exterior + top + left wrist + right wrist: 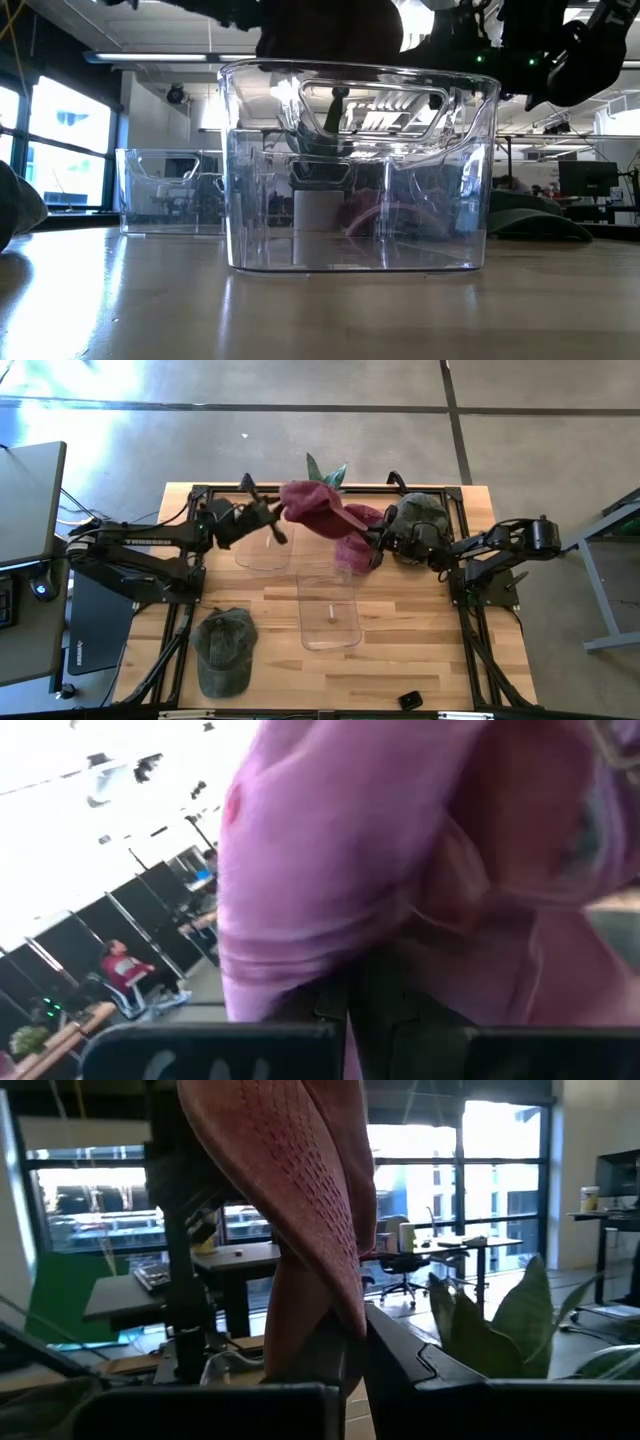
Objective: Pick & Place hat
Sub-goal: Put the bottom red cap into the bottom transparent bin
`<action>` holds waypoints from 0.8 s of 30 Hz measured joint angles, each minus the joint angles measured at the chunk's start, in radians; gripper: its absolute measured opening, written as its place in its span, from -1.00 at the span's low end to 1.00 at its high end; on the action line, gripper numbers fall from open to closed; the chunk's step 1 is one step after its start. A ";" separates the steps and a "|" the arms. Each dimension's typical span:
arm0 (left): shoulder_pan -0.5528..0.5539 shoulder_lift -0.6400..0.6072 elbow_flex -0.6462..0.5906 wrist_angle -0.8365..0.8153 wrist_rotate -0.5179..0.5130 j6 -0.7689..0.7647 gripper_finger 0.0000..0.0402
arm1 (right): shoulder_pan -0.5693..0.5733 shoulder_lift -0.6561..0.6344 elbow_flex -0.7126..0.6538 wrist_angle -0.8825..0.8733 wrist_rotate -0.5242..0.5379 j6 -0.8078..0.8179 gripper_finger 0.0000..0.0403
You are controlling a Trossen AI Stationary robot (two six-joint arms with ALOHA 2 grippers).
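While both arms reach in over the far half of the table (420,660), a maroon hat (325,512) hangs stretched in the air between them. The left gripper (277,512), coming in from nine o'clock, is clamped on the hat's crown end. The right gripper (372,542), coming in from three o'clock, is pinched on the lower, hanging end; its wrist view shows the knitted cloth (290,1190) running down between the closed fingers (335,1355). The hat sits above the far edge of the near clear bin (328,610), toward twelve o'clock from it, and just at the three o'clock side of a second clear bin (263,550) under the left gripper. A dark green cap (224,650) lies flat on the wood at about seven o'clock. Another green hat (420,515) rests behind the right wrist, near one o'clock. A small black object (410,700) lies near the front edge at five o'clock.
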 joint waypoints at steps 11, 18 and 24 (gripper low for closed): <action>0.118 0.224 0.187 -0.103 -0.217 -0.102 -1.00 | 0.000 -0.001 0.000 -0.068 0.250 0.093 -0.94; 0.159 0.337 0.270 -0.191 -0.347 -0.006 -1.00 | 0.015 -0.001 0.000 -0.099 0.274 0.148 -0.96; 0.084 0.274 0.329 -0.539 -0.358 -0.043 -1.00 | 0.041 -0.001 0.000 -0.123 0.386 0.148 -0.93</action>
